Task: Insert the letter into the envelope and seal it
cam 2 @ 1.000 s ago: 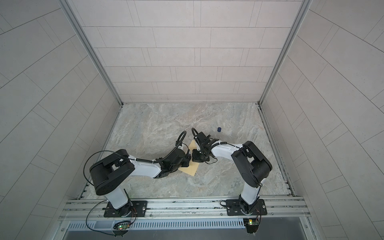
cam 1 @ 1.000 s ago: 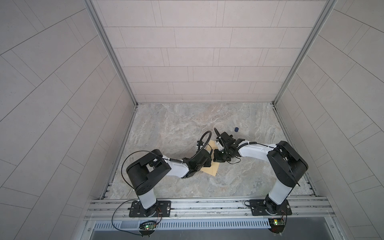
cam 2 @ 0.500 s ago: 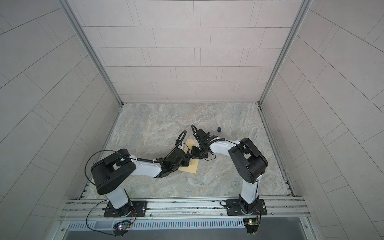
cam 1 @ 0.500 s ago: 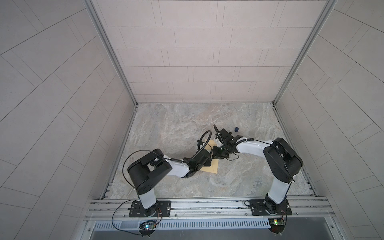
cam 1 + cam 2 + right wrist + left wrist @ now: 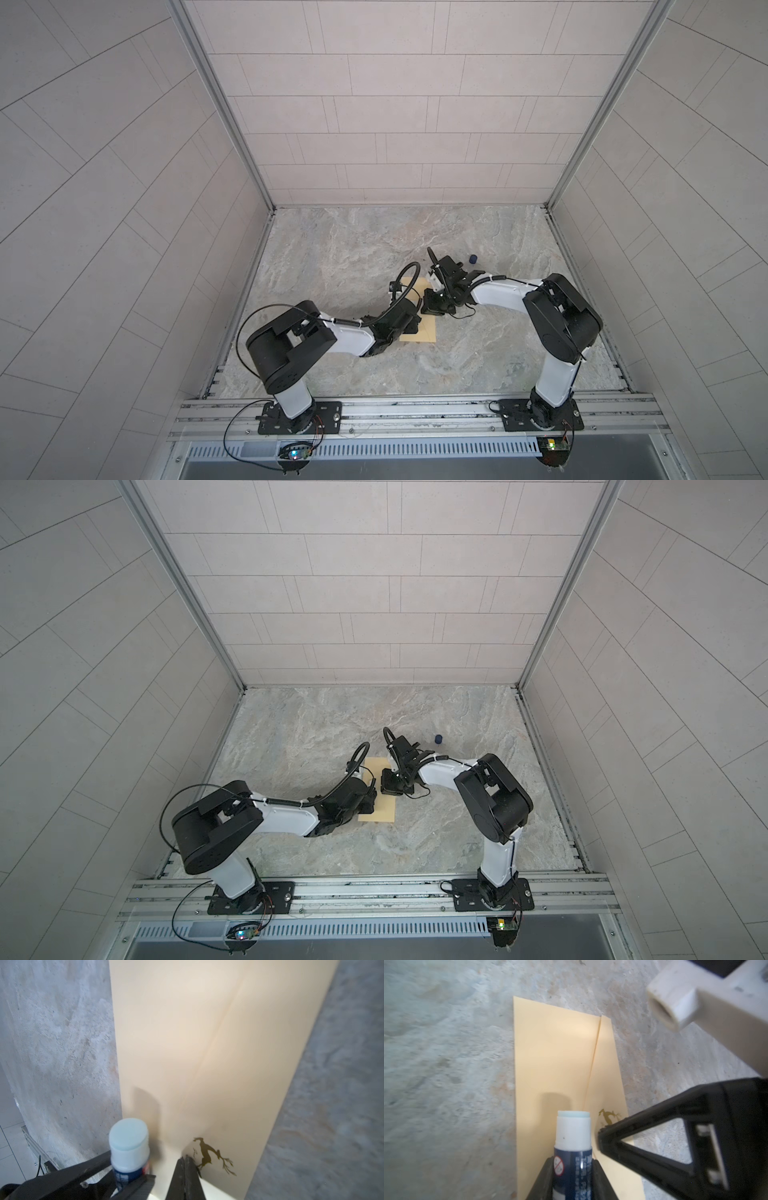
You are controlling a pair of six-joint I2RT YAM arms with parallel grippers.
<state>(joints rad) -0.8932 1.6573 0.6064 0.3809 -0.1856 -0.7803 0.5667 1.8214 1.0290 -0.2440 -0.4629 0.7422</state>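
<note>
Although the letter shows in none of the views, the near part of the scene suggests it is already tucked away: the envelope (image 5: 428, 333) lies flat on the marble bench (image 5: 478, 361) between the two arms, and no bordered sheet lies beside it. Nearest the rail, the left claw (image 5: 572, 1164) is clamped around the barrel of a glue stick (image 5: 573, 1132). The stick is uncapped, its pale blue tip pointing along the envelope and seemingly just clear of the paper, with its shadow cast on the sheet ahead. Just beside it, the right claw (image 5: 187, 1164) has its jaws fully together, their tips down at the long crease that seems to be the flap's edge, next to a small dark deer print (image 5: 209, 1155). Whether they pinch any paper or only press on it cannot be told. Farther along, the crease runs on toward the envelope's far end, and no glue streak can be made out. Beyond the right arm, well apart, a small blue cap (image 5: 473, 259) sits on the bench. By this reading, insertion is done and sealing is under way; spreading glue, folding the flap down and pressing it shut remain.
</note>
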